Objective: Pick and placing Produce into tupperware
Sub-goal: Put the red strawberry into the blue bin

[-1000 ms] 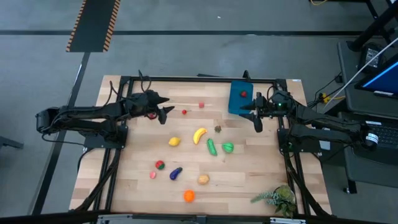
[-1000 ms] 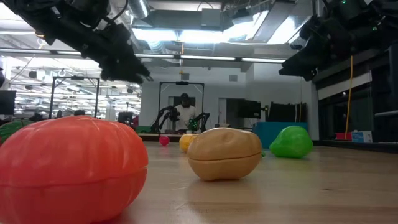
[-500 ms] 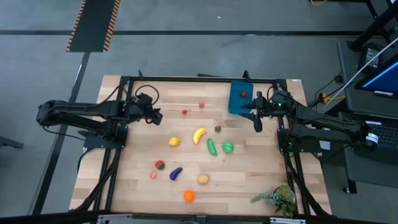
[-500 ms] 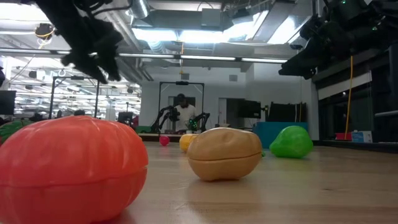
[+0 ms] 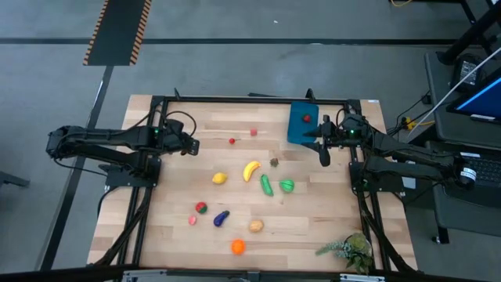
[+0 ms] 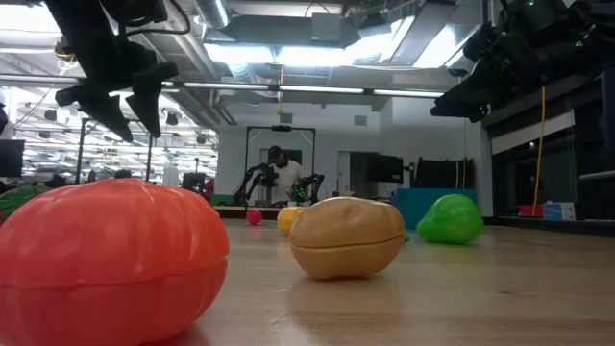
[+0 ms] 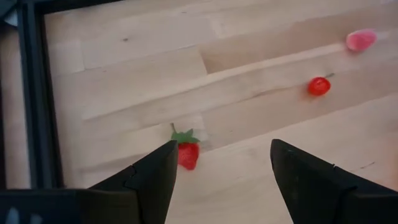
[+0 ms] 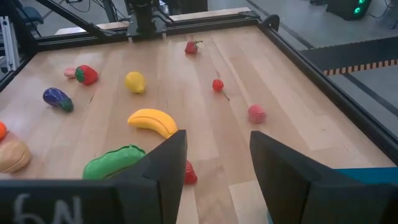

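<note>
The blue tupperware (image 5: 299,127) stands at the far right of the table with one red piece (image 5: 307,119) inside. My right gripper (image 5: 323,150) hangs open beside its near edge, above the table, with nothing between its fingers (image 8: 214,168). My left gripper (image 5: 190,145) hovers open at the far left, pointing down (image 6: 130,123). A strawberry (image 7: 186,153) lies on the wood just beside one of its fingers, apart from it. Loose produce lies on the table: banana (image 5: 250,170), lemon (image 5: 219,178), cucumber (image 5: 266,185), green pepper (image 5: 286,186), eggplant (image 5: 221,218), potato (image 5: 256,226), an orange piece (image 5: 238,247).
A small red piece (image 5: 232,141) and a pink one (image 5: 254,132) lie between the two grippers. A leafy sprig (image 5: 348,249) sits at the near right corner. A black frame (image 5: 250,99) borders the table. Bare wood shows along the far edge and at the near left.
My left gripper has drawn back toward the table's left edge and sunk slightly. It has rolled and tipped from pointing nearly level across the table to pointing down. Its fingers stay apart. No produce has moved.
</note>
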